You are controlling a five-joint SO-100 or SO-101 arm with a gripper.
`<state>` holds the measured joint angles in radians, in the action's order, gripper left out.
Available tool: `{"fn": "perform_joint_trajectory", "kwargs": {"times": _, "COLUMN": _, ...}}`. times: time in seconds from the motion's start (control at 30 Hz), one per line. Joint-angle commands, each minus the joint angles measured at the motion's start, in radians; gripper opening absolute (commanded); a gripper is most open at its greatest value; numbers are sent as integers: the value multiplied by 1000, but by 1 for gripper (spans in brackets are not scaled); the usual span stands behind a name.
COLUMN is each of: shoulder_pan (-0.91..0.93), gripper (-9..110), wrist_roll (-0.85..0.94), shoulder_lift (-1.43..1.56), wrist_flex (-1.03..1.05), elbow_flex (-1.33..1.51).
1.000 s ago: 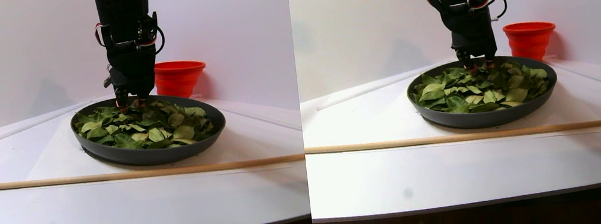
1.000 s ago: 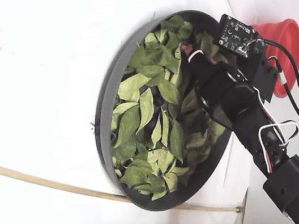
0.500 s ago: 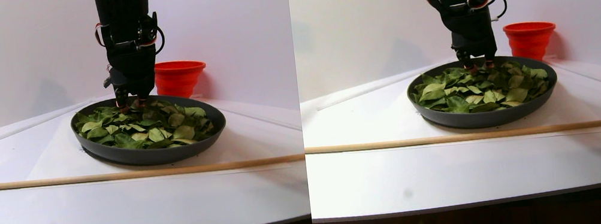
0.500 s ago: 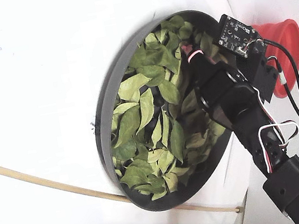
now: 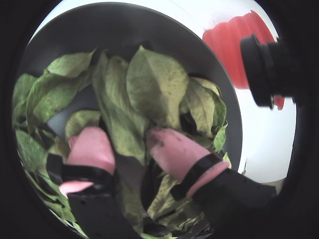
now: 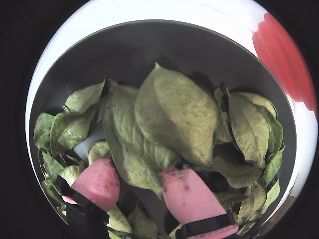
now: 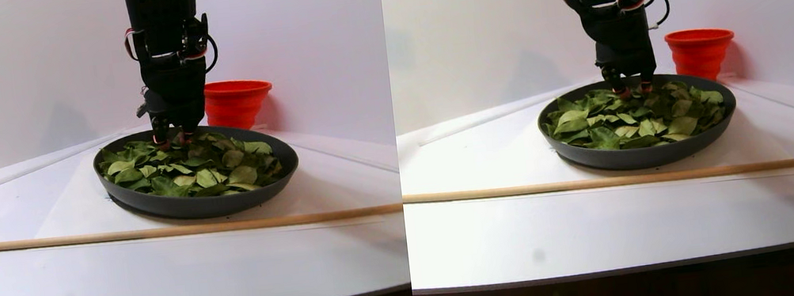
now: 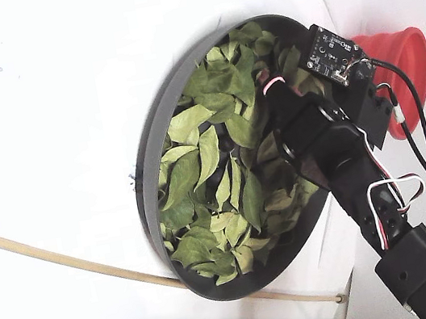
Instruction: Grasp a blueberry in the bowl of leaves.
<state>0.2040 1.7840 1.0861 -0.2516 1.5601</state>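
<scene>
The bowl (image 5: 99, 30) is a wide dark grey dish holding a heap of green leaves (image 5: 154, 84). It shows in the other wrist view too (image 6: 174, 45), with the leaves (image 6: 174, 114). My gripper (image 5: 125, 137) has pink-padded fingers (image 5: 92, 149) that are spread apart and pressed down into the leaves, with a leaf lying across the gap. The other wrist view shows the same gripper (image 6: 137, 172). In the stereo pair view the gripper (image 7: 173, 136) dips into the far side of the bowl (image 7: 196, 205). No blueberry shows in any view.
A red cup (image 7: 237, 101) stands behind the bowl, close to the arm; it also shows in the fixed view (image 8: 400, 54). A thin wooden stick (image 7: 135, 233) lies across the white table in front of the bowl. A second camera (image 5: 264, 69) juts into a wrist view.
</scene>
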Motion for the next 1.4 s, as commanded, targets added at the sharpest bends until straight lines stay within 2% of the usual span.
{"fn": "perform_joint_trajectory", "kwargs": {"times": 0.0, "shoulder_pan": -2, "gripper": 16, "wrist_roll": -15, "shoulder_lift": 135, "wrist_flex": 11, "elbow_flex": 0}}
{"fn": "perform_joint_trajectory", "kwargs": {"times": 1.37, "shoulder_pan": -26, "gripper": 15, "wrist_roll": -26, "shoulder_lift": 337, "wrist_flex": 114, "elbow_flex": 120}}
